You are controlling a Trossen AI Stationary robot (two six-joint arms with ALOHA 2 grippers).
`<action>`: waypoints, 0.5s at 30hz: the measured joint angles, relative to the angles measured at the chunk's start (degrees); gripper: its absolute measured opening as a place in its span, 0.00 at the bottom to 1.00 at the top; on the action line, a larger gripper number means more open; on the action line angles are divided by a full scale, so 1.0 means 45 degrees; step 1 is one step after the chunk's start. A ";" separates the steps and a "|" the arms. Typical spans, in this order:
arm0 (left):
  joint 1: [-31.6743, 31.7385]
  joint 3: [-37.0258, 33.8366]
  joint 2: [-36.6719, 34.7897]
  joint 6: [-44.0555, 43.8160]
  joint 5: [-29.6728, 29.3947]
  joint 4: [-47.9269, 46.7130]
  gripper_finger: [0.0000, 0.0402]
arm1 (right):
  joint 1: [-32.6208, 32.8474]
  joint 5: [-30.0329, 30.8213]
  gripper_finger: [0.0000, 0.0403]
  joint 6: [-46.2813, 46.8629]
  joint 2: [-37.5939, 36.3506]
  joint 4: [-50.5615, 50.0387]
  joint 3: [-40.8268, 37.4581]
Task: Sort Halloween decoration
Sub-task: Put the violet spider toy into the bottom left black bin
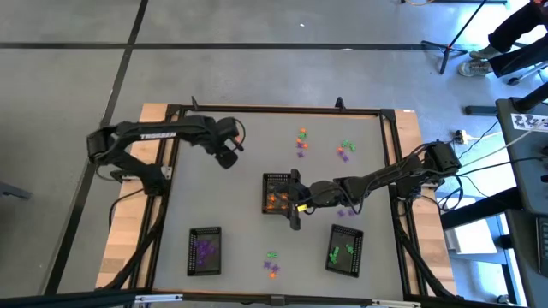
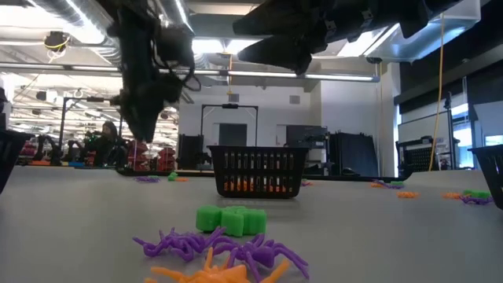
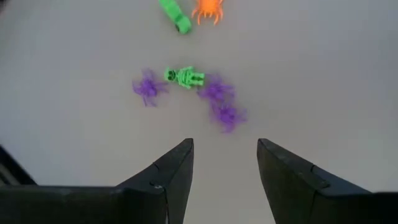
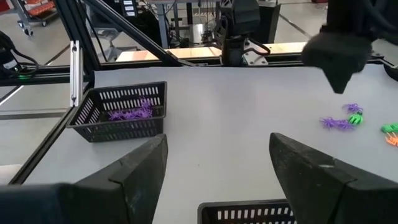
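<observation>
The decorations are tiny orange, purple and green trinkets. A green skeleton (image 3: 185, 76) and purple spiders (image 3: 217, 91) lie loose on the table in front of my open left gripper (image 3: 225, 144), which hovers over the table's left far part (image 1: 227, 156). Other loose groups lie at the far side (image 1: 301, 141), far right (image 1: 345, 151) and near edge (image 1: 271, 265). My right gripper (image 1: 294, 202) is open (image 4: 217, 140) and hangs above the middle tray (image 1: 276, 192), which holds orange trinkets. It holds nothing.
A black mesh tray with purple trinkets (image 1: 205, 251) stands near left, and one with green trinkets (image 1: 344, 251) near right. A few purple pieces (image 1: 347, 210) lie right of the middle tray. A raised frame (image 1: 257, 109) borders the table. People and equipment stand in the room beyond.
</observation>
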 joint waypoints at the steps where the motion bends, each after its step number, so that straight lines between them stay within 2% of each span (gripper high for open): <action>1: 0.0137 0.0000 0.0280 0.0036 0.0109 0.0063 0.42 | 0.0000 0.0005 0.70 0.0002 0.0000 -0.0055 0.0000; 10: 0.0346 0.0000 0.2943 0.0056 0.0252 0.1374 0.42 | 0.0000 0.0359 0.70 0.0003 0.0000 -0.0600 -0.0005; 15: 0.0488 0.0043 0.3824 0.0009 0.0590 0.1453 0.42 | 0.0000 0.0365 0.70 0.0000 0.0000 -0.0725 -0.0005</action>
